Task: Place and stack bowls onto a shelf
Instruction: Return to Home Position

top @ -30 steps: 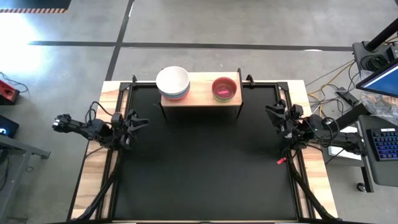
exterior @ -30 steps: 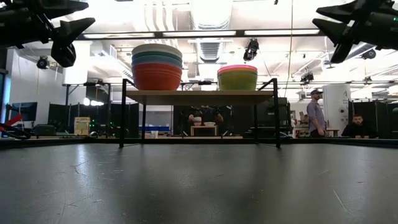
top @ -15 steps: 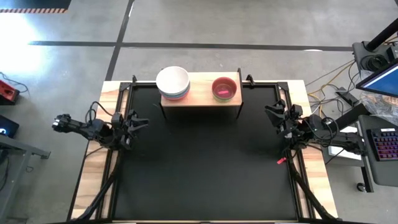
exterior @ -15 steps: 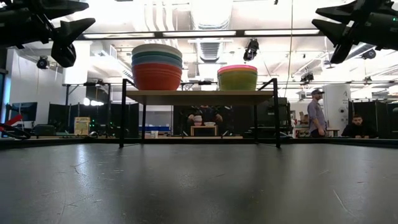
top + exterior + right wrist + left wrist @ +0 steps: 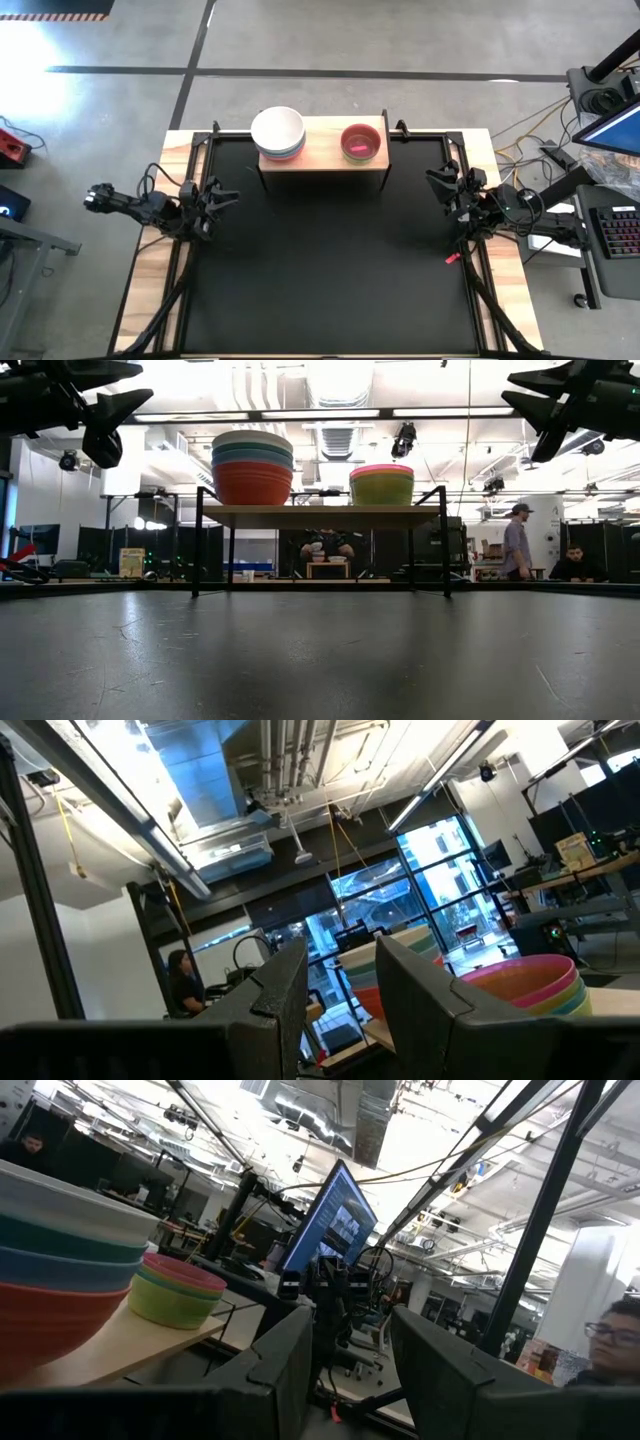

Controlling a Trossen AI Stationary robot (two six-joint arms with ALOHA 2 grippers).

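All eight are up on the shelf [image 5: 324,148]: big bowls [image 5: 277,130] stacked at its left end, cream on top, and small bowls [image 5: 360,142] toward the right, pink on top. The left gripper [image 5: 228,192] and right gripper [image 5: 433,180] hang raised over the table [image 5: 320,270] sides, well clear of the shelf, fingers apart and holding nothing.

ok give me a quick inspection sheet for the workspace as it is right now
surface: black tabletop with a wood border.
job's things: shelf at the far edge; large stack with red at the bottom and the cream white bowl on top; small stack beside it, not touching, pink bowl on top.
clutter: small red item by the right arm's base.
grippers: left gripper at the left edge, right gripper at the right edge; both open, holding nothing.
cables: loose cables on the floor at right.
surroundings: keyboard at right; person in the room behind.
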